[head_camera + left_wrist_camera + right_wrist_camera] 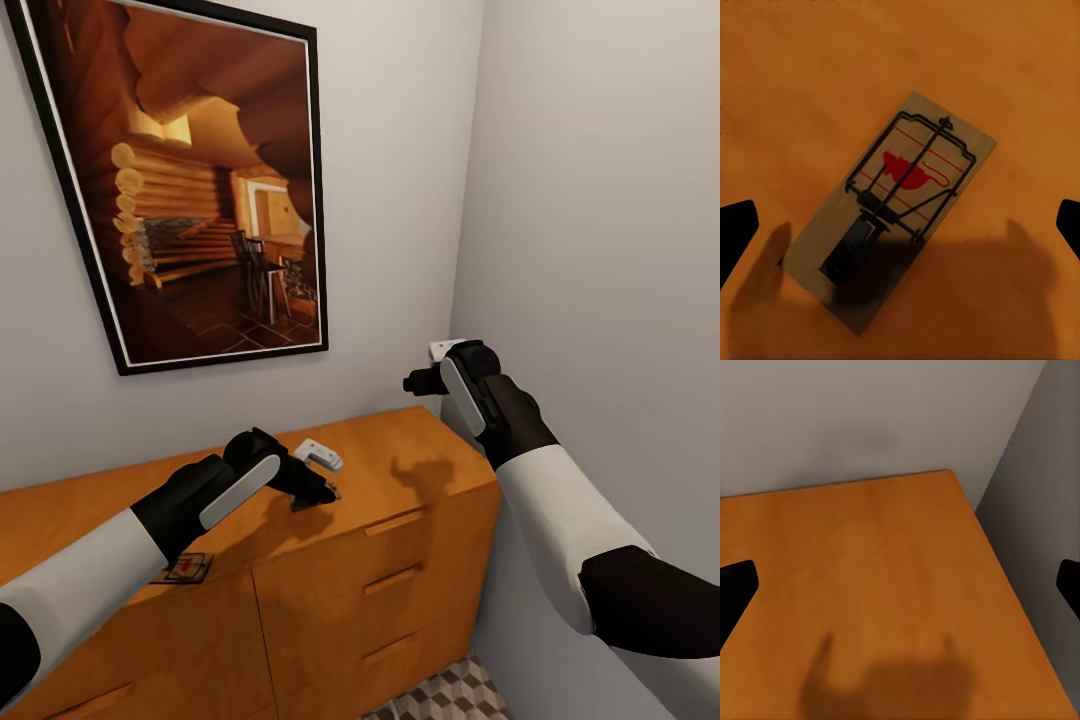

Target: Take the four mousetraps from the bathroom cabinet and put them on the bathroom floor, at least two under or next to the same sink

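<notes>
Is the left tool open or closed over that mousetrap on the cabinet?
Open. The left tool has its fingertips spread wide either side of the mousetrap, which lies flat on the cabinet, untouched.

Left arm hides most of one mousetrap [186, 570] (cabinet [420, 520] cut off at btm).

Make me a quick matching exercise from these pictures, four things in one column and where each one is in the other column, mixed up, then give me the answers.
Things:
1. left hand
2. right hand
3. framed picture
4. mousetrap near the left forearm

Places:
A. hanging on the wall above the cabinet
B. lying flat near the front edge of the cabinet top
C. low over another mousetrap on the cabinet top, fingers spread
D. raised near the corner where the two walls meet

Pairs: 1-C, 2-D, 3-A, 4-B
</notes>
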